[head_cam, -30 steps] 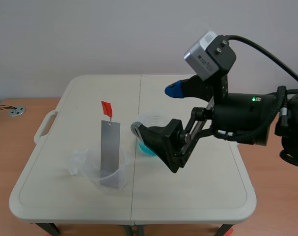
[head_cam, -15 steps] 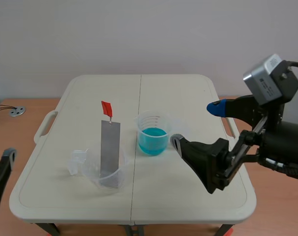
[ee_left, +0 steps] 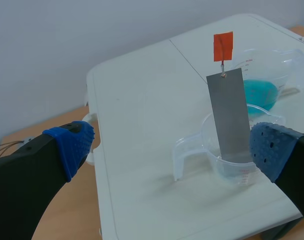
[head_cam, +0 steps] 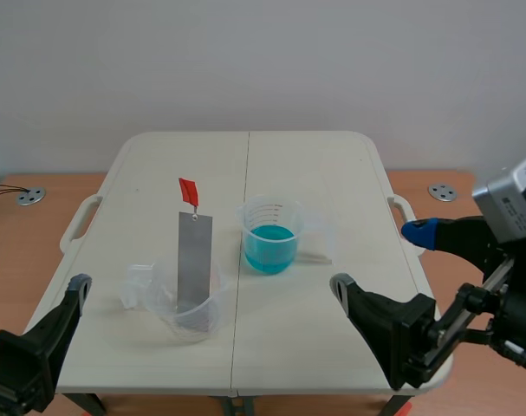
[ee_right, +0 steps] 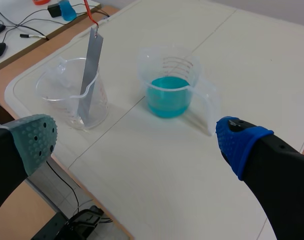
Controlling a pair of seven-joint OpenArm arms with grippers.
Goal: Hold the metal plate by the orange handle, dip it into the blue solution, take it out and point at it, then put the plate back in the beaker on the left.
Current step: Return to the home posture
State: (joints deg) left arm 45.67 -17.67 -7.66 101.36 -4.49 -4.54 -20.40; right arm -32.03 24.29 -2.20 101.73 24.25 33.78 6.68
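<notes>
While both arms sit low at the near side of the table [head_cam: 314, 173], I see their fingers standing wide apart. The left gripper [ee_left: 172, 146] shows one blue pad at each side of its wrist view, with nothing pressed between them. In the scene view most of this arm is cut off at the corner, and I can make out only one finger there. The right gripper [ee_right: 136, 140] is spread as well, with one grey-green pad and one blue pad. It hangs by the near right corner of the table, and the rest of that arm runs out of the picture.

Just ahead of the left gripper stands the clear beaker [ee_left: 212, 145]. The metal plate [ee_left: 232, 115] stands in it, almost upright, with its upper part rising well above the rim. I see its lower end only dimly through the plastic. The orange handle [ee_left: 223, 46] sticks up from the top of the plate; it is joined by a small metal loop through a hole there. In the right wrist view this handle is cut off by the edge.

Beyond it and a little to the right stands the second beaker [head_cam: 271, 217], near the first, and the scene view shows a small gap between them. The blue solution [head_cam: 269, 247] fills its lower part. Its clear handle is hard to make out against the table.

Farther away, on the wooden surface at each side of the table, lie a round metal disc [head_cam: 30, 197] and another disc [head_cam: 442, 191].
</notes>
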